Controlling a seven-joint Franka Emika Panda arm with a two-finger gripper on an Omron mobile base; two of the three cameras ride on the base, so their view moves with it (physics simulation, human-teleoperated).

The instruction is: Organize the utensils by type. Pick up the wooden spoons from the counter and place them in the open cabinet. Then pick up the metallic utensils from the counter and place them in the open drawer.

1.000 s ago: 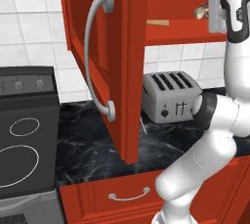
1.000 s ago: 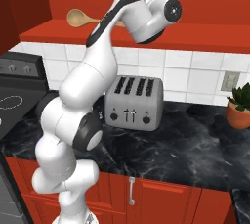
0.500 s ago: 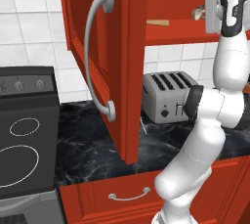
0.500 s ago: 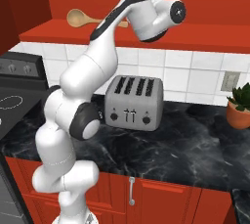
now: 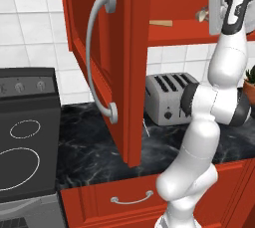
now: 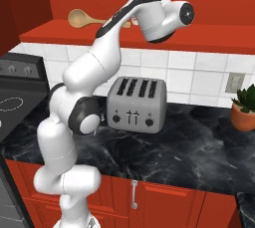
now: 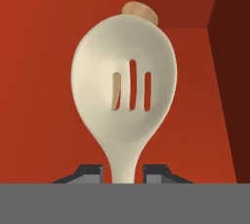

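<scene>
Kitchen w/ glossy black marble counter (image 6: 199, 147), white veining; white tile backsplash, red-orange lower cabinets. Silver four-slot toaster (image 6: 137, 104) stands on counter by the wall; potted plant (image 6: 244, 112) at far right, black stove (image 5: 25, 137) at left. Wall cabinet (image 5: 194, 33) above, red-orange, its tall door (image 5: 99, 57) swung open w/ long curved grey bar handle (image 5: 97, 48).

Arm reaches up to the cabinet shelf. Gripper (image 7: 123, 173) clenched on the slotted wooden spoon (image 7: 124, 105): both dark fingertips (image 7: 88, 171) flank the neck just below the bowl. Spoon is pale cream, rounded oval bowl w/ three narrow vertical slots; held inside the cabinet opening, bowl facing the hand cam, red interior all round it.

Second wooden spoon (image 6: 84, 19) lies on the shelf in right base view: tan rounded bowl, thin handle running toward the hand. In hand view its tan tip peeks over the held bowl's top edge.

Held spoon's handle hidden below the fingers. In left base view the hand covers most of the held spoon; only a pale bit at its left edge. Can't tell if held spoon touches the shelf.
</scene>
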